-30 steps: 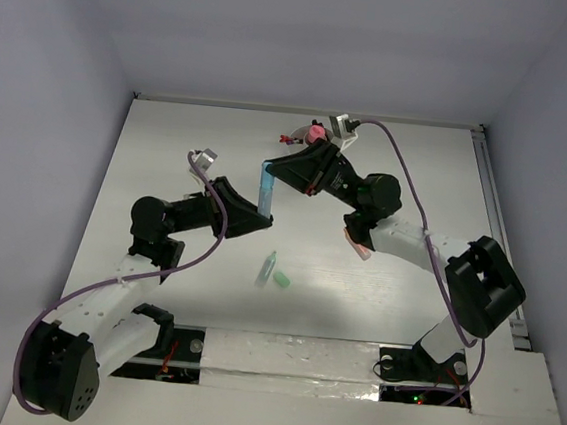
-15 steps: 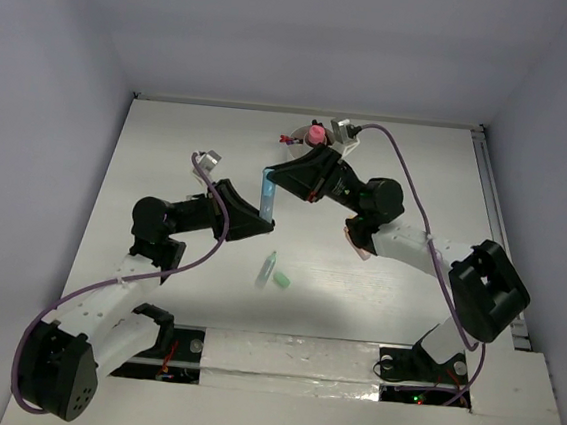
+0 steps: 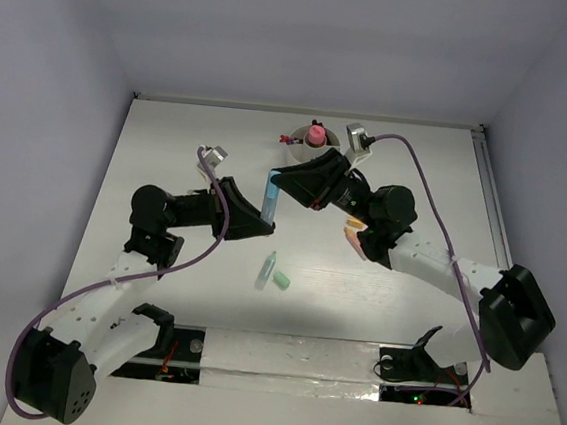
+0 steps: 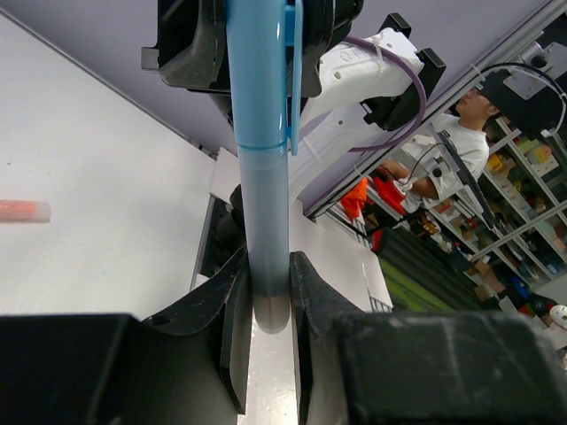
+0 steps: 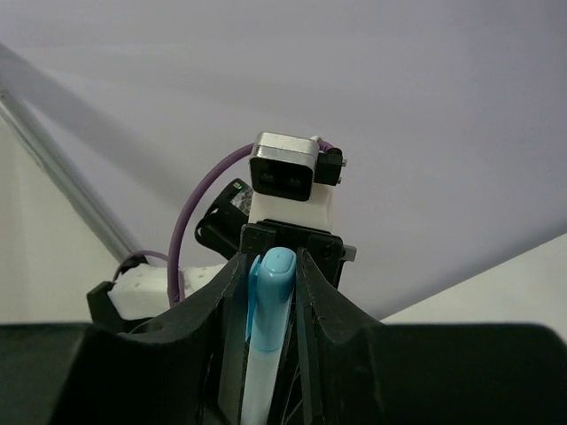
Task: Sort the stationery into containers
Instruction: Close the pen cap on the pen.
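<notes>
A light blue pen (image 3: 270,195) hangs above the table's middle, held at both ends. My left gripper (image 3: 260,219) is shut on its pale barrel end, as the left wrist view shows (image 4: 267,279). My right gripper (image 3: 280,180) is shut on its blue capped end, as the right wrist view shows (image 5: 271,270). The pen fills the left wrist view (image 4: 259,133), and its cap shows in the right wrist view (image 5: 270,292). The round white cup (image 3: 298,137) stands at the back with a pink piece (image 3: 316,133) in it. Two green pieces (image 3: 268,268) (image 3: 281,281) lie on the table in front.
An orange piece (image 3: 352,233) lies on the table under the right forearm; it also shows in the left wrist view (image 4: 22,210). The white table's back edge (image 3: 303,112) meets the grey walls. A rail (image 3: 490,202) runs along the right side.
Both grippers have kept hold of the blue pen and carried it slightly towards the front. The right arm has swung out to the right, and its elbow has moved away from the centre.
</notes>
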`<state>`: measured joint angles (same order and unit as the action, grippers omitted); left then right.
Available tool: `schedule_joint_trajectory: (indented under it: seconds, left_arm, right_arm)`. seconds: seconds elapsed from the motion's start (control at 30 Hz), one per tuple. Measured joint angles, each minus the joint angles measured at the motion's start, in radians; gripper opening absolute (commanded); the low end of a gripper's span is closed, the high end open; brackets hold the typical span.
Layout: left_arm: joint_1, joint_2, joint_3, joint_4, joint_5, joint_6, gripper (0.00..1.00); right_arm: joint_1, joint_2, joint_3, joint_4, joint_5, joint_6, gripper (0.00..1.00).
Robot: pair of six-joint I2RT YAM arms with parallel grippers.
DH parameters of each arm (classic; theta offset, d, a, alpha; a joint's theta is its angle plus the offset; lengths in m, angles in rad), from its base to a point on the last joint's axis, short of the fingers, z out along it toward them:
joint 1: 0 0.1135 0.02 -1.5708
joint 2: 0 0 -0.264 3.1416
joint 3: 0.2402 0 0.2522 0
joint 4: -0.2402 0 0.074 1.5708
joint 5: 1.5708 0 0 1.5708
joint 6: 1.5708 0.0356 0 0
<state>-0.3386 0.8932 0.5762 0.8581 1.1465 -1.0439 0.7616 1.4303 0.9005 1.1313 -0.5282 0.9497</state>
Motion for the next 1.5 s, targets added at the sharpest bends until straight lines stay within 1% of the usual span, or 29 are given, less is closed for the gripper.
schedule_joint_trajectory:
  seconds: [0.2, 0.57, 0.73, 0.83, 0.93, 1.13, 1.33, 1.5]
  left_arm:
    - [0.000, 0.010, 0.019, -0.014, 0.016, 0.003, 0.00]
    - [0.005, 0.024, 0.079, -0.173, 0.068, 0.052, 0.00]
    - [0.019, 0.035, 0.086, -0.205, 0.099, 0.063, 0.00]
    - [0.027, 0.045, 0.086, -0.200, 0.111, 0.056, 0.00]
    - [0.027, 0.061, 0.088, -0.160, 0.116, 0.037, 0.00]
    - [0.033, 0.080, 0.096, -0.113, 0.126, 0.025, 0.00]
    - [0.051, 0.080, 0.113, -0.108, 0.163, 0.037, 0.00]
    - [0.066, 0.079, 0.115, -0.117, 0.183, 0.050, 0.00]
  right_arm:
    - [0.034, -0.043, -0.007, -0.082, 0.071, -0.102, 0.00]
    - [0.051, -0.069, -0.097, -0.053, 0.163, -0.129, 0.00]
    - [0.052, -0.084, -0.134, -0.042, 0.183, -0.135, 0.00]
    - [0.052, -0.097, -0.150, -0.048, 0.195, -0.146, 0.00]
    - [0.053, -0.108, -0.148, -0.062, 0.206, -0.159, 0.00]
    - [0.074, -0.106, -0.106, -0.113, 0.232, -0.192, 0.00]
    - [0.106, -0.082, -0.067, -0.124, 0.242, -0.212, 0.00]
    - [0.115, -0.082, -0.073, -0.124, 0.258, -0.220, 0.00]
